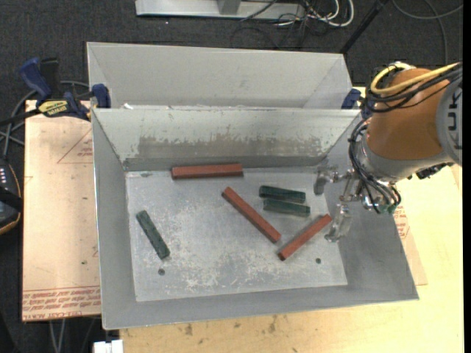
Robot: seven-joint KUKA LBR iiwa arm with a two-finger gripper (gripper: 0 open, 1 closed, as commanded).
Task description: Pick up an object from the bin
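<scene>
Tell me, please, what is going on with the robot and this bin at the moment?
The robot's gripper hangs low inside the grey bin, at the upper right end of a slanted red-brown bar near the bin's right side. Whether it grips that bar cannot be told. A back red-brown bar lies along the rear wall and a middle red-brown bar lies diagonally. Two dark green blocks lie side by side close by, and a lone green block lies at the left.

Arm (409, 127) extended from right, gripper (340, 223) pointing down
</scene>
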